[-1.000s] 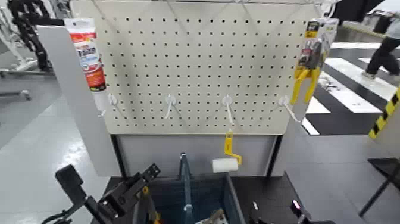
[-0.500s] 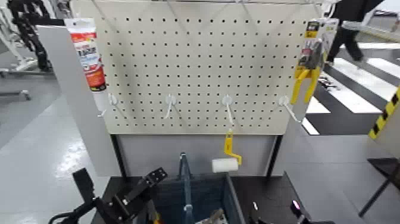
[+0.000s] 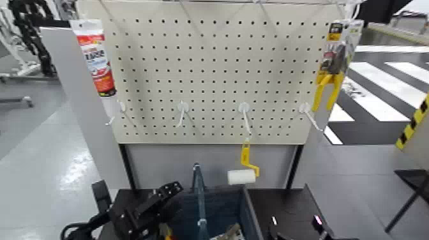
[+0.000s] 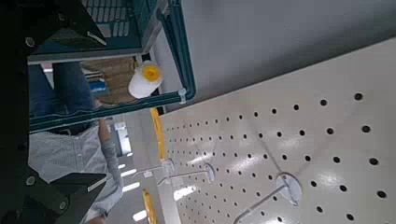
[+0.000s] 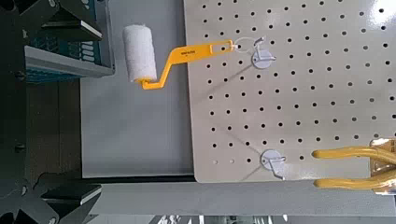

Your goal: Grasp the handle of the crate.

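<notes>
The dark blue-grey crate [image 3: 248,209] sits at the bottom middle of the head view, below the pegboard. Its slim handle [image 3: 198,191] arches lengthwise over its middle. My left gripper [image 3: 165,191] hovers just left of the crate's near left rim, apart from the handle. In the left wrist view its fingers [image 4: 65,28] stand wide apart and empty, with the crate's rim [image 4: 177,56] beyond them. My right gripper [image 5: 82,112] is open and empty, low at the right of the crate [image 5: 61,47].
A white pegboard [image 3: 210,70] with hooks stands behind the crate. A yellow-handled paint roller [image 3: 241,175] hangs just above the crate's far right corner. A sealant tube [image 3: 96,57] hangs at the left and yellow pliers [image 3: 332,70] at the right.
My left arm has moved right and lower, bringing its gripper closer to the crate's left rim. A person walking at the far right has left the view.
</notes>
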